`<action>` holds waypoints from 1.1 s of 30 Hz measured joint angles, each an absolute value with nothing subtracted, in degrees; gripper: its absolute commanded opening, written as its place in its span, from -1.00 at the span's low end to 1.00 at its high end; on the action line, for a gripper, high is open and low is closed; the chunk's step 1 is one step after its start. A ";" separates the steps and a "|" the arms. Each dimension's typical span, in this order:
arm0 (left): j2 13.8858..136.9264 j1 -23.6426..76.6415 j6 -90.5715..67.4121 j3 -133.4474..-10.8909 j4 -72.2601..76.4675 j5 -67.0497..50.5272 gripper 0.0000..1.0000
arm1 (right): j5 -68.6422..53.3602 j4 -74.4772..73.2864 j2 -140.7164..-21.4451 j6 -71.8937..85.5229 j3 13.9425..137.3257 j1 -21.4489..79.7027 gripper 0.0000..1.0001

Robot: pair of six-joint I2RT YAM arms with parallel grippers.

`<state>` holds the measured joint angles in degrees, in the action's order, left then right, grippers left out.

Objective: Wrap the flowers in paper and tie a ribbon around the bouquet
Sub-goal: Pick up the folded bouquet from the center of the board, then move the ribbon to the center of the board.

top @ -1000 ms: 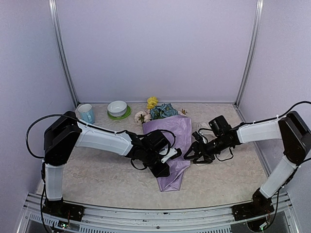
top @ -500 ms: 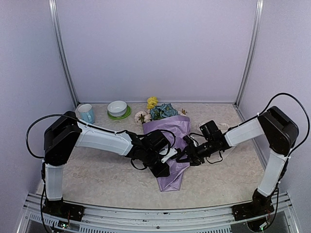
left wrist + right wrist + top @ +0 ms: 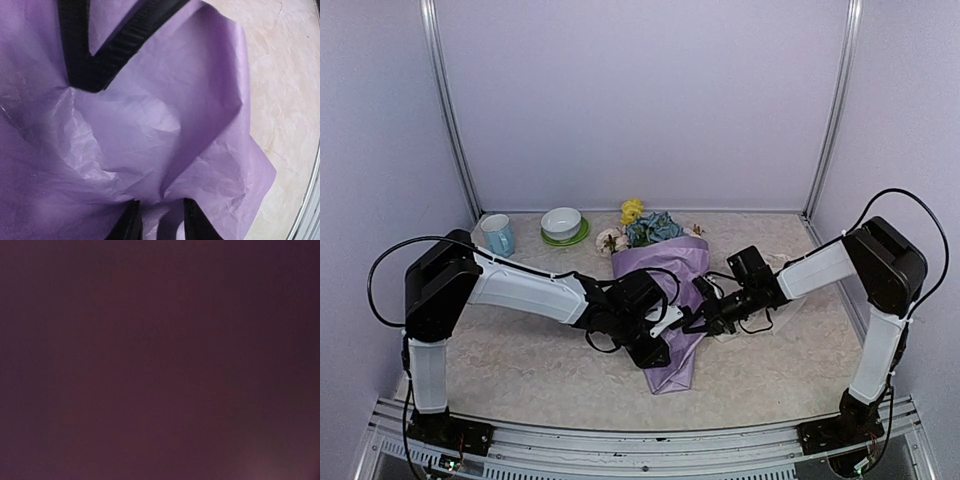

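The right tool (image 3: 693, 322) has moved in against the paper (image 3: 685, 262) and closed.

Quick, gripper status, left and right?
Left gripper: jaws narrowly apart around a fold of paper; grip cannot be told.
Right gripper: shut at the bouquet edge; whether it pinches paper cannot be told.

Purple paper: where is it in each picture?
Top view: the paper lies mid-table, flowers at its far end.
Left wrist: the paper fills most of the picture.
Right wrist: only a dark blur; cannot tell.
Shared landmark: the beige table, at the left wrist picture's right edge.
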<state>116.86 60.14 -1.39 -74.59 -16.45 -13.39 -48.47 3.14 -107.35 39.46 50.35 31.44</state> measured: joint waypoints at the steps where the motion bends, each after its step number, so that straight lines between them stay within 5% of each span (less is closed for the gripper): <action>1: 116.18 60.38 -1.43 -74.15 -16.27 -12.97 -0.17 | -48.42 2.59 -107.35 39.33 50.81 31.44 -1.00; 10: 110.24 66.17 6.52 -80.44 -13.76 -9.87 0.02 | -47.66 -5.54 -108.29 34.46 59.70 31.44 -1.00; 20: 121.01 74.26 20.32 -94.06 -15.49 -1.28 0.04 | -46.22 -15.66 -114.06 23.51 69.95 31.44 -1.00; 27: 127.50 73.47 26.63 -96.99 -17.39 5.21 0.31 | -45.06 -20.88 -115.85 17.98 73.69 31.44 -1.00; 33: 133.34 70.72 27.31 -102.87 -17.56 8.16 0.33 | -44.71 -22.70 -117.64 16.01 77.17 31.44 -1.00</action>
<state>133.34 70.72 27.31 -102.87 -17.56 8.16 -44.71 -22.70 -117.64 16.01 77.17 31.44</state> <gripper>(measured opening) 0.662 0.003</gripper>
